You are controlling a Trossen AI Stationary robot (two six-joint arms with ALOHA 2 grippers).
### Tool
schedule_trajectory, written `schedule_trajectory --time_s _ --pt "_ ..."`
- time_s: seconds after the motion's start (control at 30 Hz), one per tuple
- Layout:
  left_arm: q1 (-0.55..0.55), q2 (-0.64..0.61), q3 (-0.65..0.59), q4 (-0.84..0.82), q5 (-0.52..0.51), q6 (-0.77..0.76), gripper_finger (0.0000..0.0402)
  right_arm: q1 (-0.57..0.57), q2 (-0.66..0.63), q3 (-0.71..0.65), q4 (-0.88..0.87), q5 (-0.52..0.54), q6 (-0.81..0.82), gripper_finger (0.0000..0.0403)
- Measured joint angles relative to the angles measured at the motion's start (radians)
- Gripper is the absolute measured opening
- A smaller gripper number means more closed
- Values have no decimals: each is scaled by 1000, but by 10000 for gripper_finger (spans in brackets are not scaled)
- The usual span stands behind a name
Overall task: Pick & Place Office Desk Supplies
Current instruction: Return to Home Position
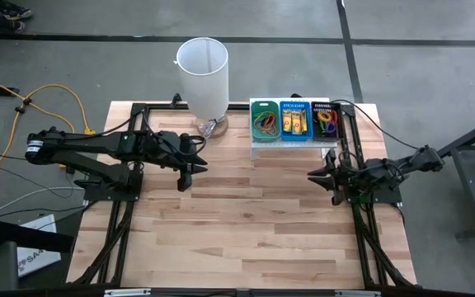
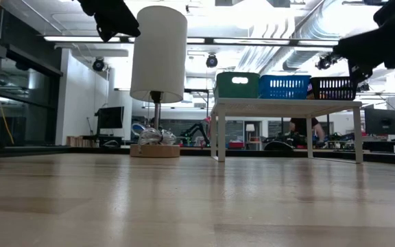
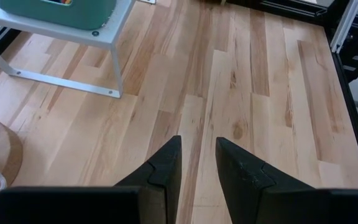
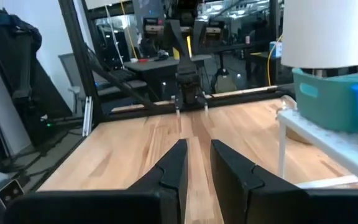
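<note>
The office desk supplies lie in three trays on a small white shelf [image 1: 258, 140] at the table's far side. Rubber bands fill the green tray [image 1: 264, 120], yellow packets the blue tray [image 1: 295, 122], and small clips the black tray [image 1: 326, 120]. My left gripper [image 1: 190, 167] [image 3: 197, 140] hovers over the table's left half, tipped down, open, with only bare wood between its fingers. My right gripper [image 1: 313, 175] [image 4: 198, 143] hangs at the table's right side, pointing level toward the left arm. It is narrowly open and holds nothing.
A tall white cylinder [image 1: 203, 78] on a round wooden base [image 2: 155, 150] stands at the far edge, left of the shelf. Black frame rails [image 1: 361, 239] run along both sides of the table. Bare wooden tabletop [image 1: 246, 223] lies between the arms and toward the near edge.
</note>
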State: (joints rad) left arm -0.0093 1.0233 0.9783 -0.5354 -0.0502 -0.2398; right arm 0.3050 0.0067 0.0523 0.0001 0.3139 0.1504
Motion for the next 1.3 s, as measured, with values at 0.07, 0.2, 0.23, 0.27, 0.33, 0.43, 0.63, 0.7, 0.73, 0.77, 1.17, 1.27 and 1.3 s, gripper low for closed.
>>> schedule_trajectory --time_s 0.07,0.2,0.23,0.27,0.33,0.43,0.63,0.7,0.73,0.77,1.17,1.27,1.3 --pt "0 0 0 0 0 0 95 0 0 -30 40 -3 3 58" --pt "0 0 0 1 0 0 95 0 8 -43 70 -5 8 58" --pt "0 0 0 1 0 0 95 0 10 -43 69 -4 9 58" --pt "0 0 0 1 0 0 95 0 8 -43 69 -4 9 58" --pt "0 0 0 2 0 0 95 0 9 -44 68 -9 13 58" --pt "0 0 0 1 0 0 95 0 12 -44 62 -35 17 58" --pt "0 0 0 2 0 0 95 0 19 -44 48 -115 37 58" --pt "0 0 0 2 0 0 95 0 19 -44 45 -135 37 58" --pt "0 0 0 2 0 0 95 0 19 -44 43 -150 39 58" --pt "0 0 0 2 0 0 95 0 19 -44 41 -166 41 58" --pt "0 0 0 2 0 0 95 0 18 -45 21 -272 82 58" --pt "0 0 0 2 0 0 95 0 18 -45 20 -277 89 58" --pt "0 0 0 2 0 0 95 0 18 -45 18 -285 89 58"
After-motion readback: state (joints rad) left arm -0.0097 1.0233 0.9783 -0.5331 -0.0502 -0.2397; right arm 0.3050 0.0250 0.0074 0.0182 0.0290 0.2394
